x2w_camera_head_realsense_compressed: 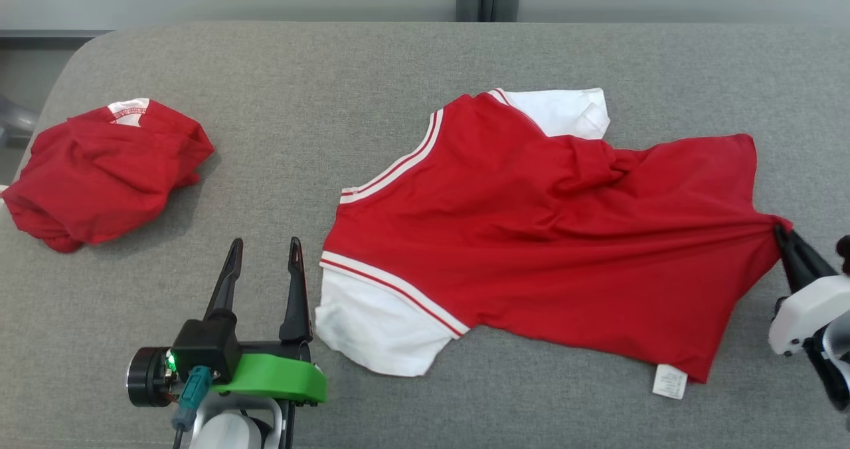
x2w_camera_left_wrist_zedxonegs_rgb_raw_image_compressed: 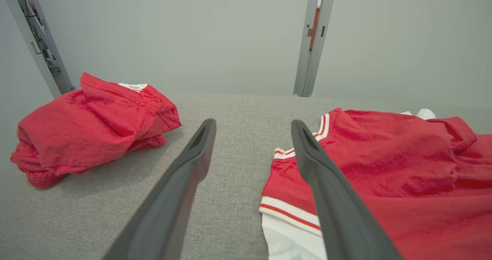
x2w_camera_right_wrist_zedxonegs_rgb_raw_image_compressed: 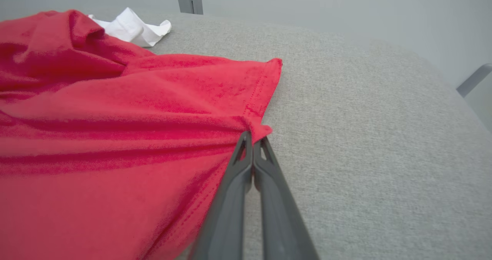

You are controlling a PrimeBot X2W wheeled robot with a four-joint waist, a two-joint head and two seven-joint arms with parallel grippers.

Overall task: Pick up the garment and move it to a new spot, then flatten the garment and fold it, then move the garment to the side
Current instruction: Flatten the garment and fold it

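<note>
The right gripper (x2w_camera_head_realsense_compressed: 778, 231) is cut off by the head view's right edge, and the hem of the garment (x2w_camera_head_realsense_compressed: 531, 236) vanishes between its closed fingertips. Near that hand, the white label (x2w_camera_head_realsense_compressed: 668, 380) carries print too small to read. On the left gripper (x2w_camera_left_wrist_zedxonegs_rgb_raw_image_compressed: 253, 123), the finger nearer the garment covers part of the white sleeve (x2w_camera_left_wrist_zedxonegs_rgb_raw_image_compressed: 284, 240); the crumpled red cloth (x2w_camera_head_realsense_compressed: 99, 170) on its other side is too balled up to identify.
</note>
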